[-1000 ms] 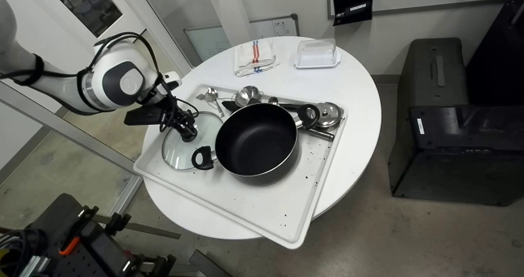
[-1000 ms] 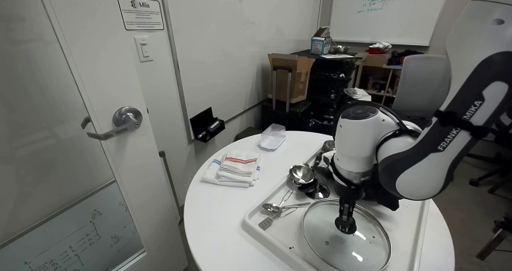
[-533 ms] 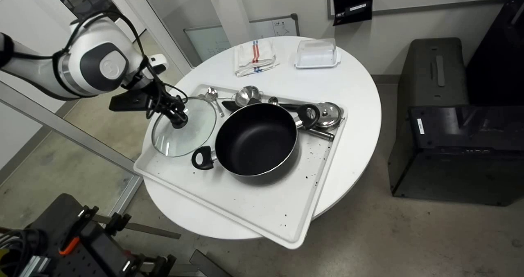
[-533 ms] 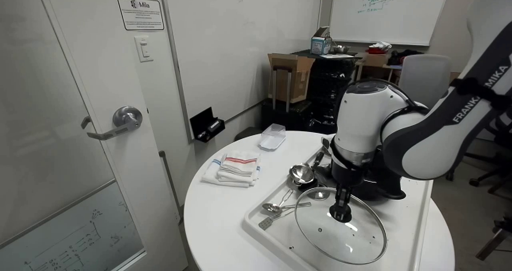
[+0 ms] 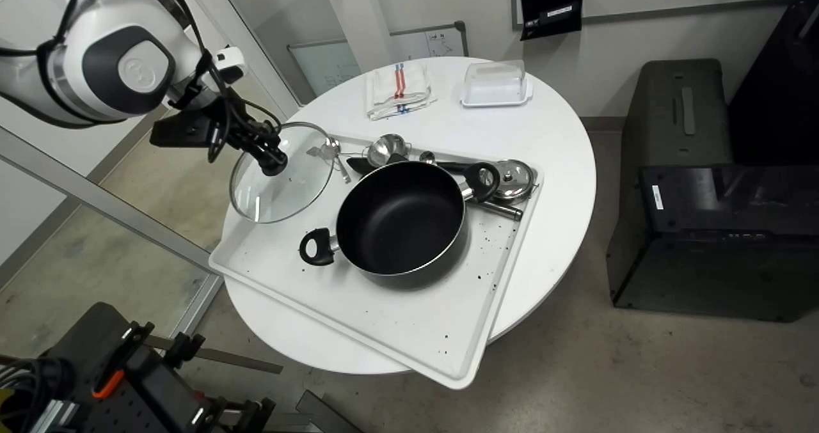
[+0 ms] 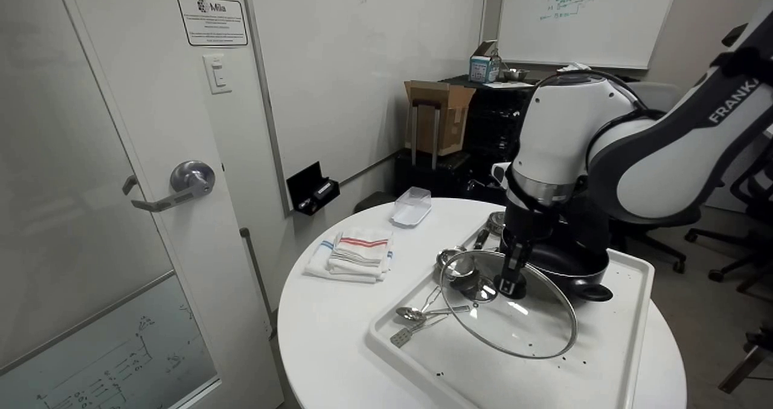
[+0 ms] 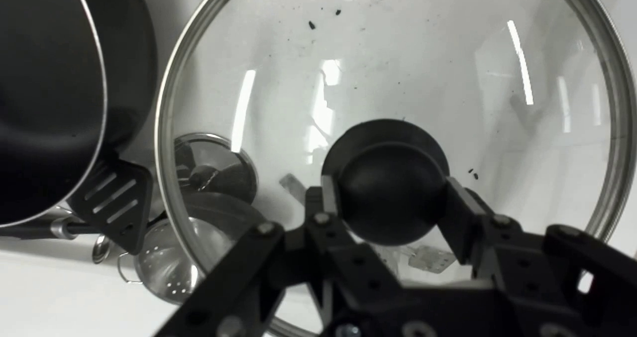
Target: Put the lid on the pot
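Note:
The lid, a clear glass disc with a metal rim and black knob, hangs in the air above the tray in both exterior views point(image 5: 304, 177) point(image 6: 531, 333). It is slightly tilted and beside the pot, not over it. My gripper point(image 5: 272, 162) is shut on the lid's knob; in the wrist view point(image 7: 388, 192) its fingers press both sides of it. The pot point(image 5: 400, 222), black with two looped handles, stands uncovered on the tray. It is partly behind the arm in an exterior view point(image 6: 570, 264) and at the left edge of the wrist view point(image 7: 45, 93).
A white tray point(image 5: 384, 314) on a round white table point(image 5: 550, 139) bears the pot and small metal utensils: a colander point(image 5: 386, 148), a spoon point(image 5: 331, 145) and a small lidded pan point(image 5: 513, 180). Folded towels point(image 5: 400, 91) and a clear-lidded dish point(image 5: 496, 84) stand at the table's back.
My gripper has lifted the lid off the tray and carried it up and toward the back, slightly left in an exterior view. The pot and utensils have not moved.

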